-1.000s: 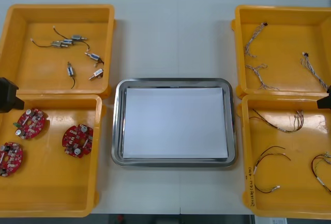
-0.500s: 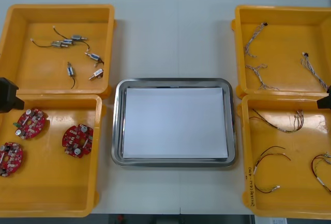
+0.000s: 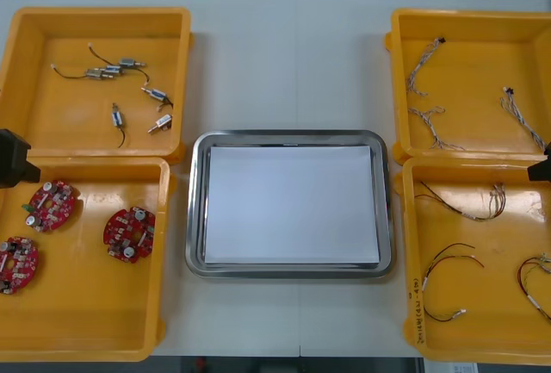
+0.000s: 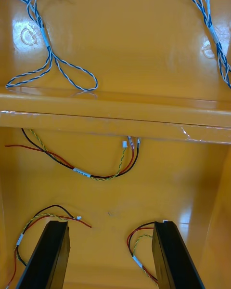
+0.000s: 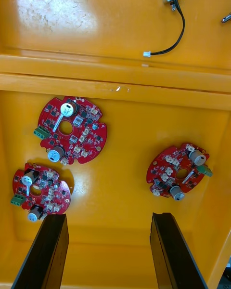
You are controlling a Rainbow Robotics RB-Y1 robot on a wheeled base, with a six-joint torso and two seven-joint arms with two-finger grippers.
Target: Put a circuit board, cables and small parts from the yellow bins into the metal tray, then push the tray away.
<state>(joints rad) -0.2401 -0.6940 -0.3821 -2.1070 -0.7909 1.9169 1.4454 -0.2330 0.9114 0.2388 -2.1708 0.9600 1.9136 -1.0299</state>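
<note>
Three round red circuit boards (image 3: 129, 235) lie in the near left yellow bin (image 3: 86, 338). My left gripper (image 5: 109, 253) hangs open above that bin's floor, with one board (image 5: 179, 171) just beyond its right finger and two boards (image 5: 72, 130) beyond its left finger. My right gripper (image 4: 109, 255) is open over the near right bin (image 3: 482, 343), where red and yellow cables (image 4: 82, 168) lie; one cable end (image 4: 139, 241) rests between the fingers. The metal tray (image 3: 196, 218), white inside, sits in the middle of the table.
Several small metal parts (image 3: 155, 95) lie in the far left bin (image 3: 34, 24). Twisted blue and white cables (image 3: 426, 119) lie in the far right bin (image 3: 469, 20). The left arm (image 3: 12, 158) and right arm (image 3: 542, 169) show at the table's side edges.
</note>
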